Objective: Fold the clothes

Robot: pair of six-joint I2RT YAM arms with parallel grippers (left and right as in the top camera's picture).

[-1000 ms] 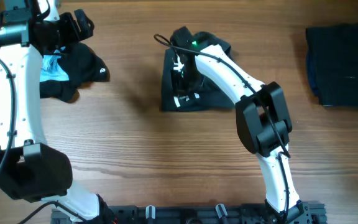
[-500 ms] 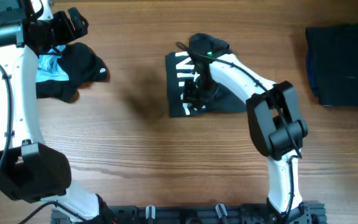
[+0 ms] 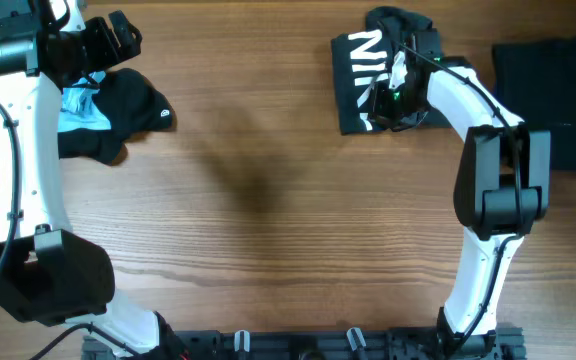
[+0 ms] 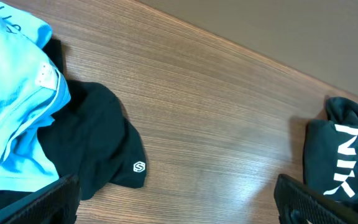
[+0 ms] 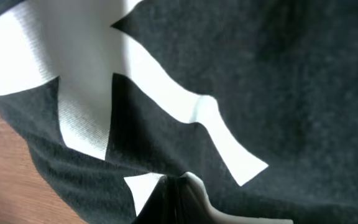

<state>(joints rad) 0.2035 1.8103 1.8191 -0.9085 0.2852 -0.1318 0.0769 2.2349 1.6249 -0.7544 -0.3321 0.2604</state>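
A folded dark shirt with white lettering (image 3: pixel 363 62) lies at the far right-centre of the table. My right gripper (image 3: pixel 394 96) is shut on its fabric. In the right wrist view the dark cloth with white print (image 5: pixel 185 81) fills the frame, pinched between the jaws (image 5: pixel 179 200). A loose pile with a light blue shirt (image 3: pixel 86 108) and a black garment (image 3: pixel 133 100) lies at the far left. My left gripper (image 3: pixel 120 38) hovers over the pile, open and empty (image 4: pixel 176 211). Its view shows the blue shirt (image 4: pixel 11 93), the black garment (image 4: pixel 95 146) and the lettered shirt (image 4: pixel 344 158).
A folded stack of dark clothes (image 3: pixel 553 95) sits at the far right edge, just right of the lettered shirt. Bare wooden tabletop (image 3: pixel 268 200) spans the middle and front. The arm bases stand along the near edge.
My right gripper has dragged the lettered dark shirt from the table's middle to the right and farther back, close to the dark stack. The left arm has hardly moved.
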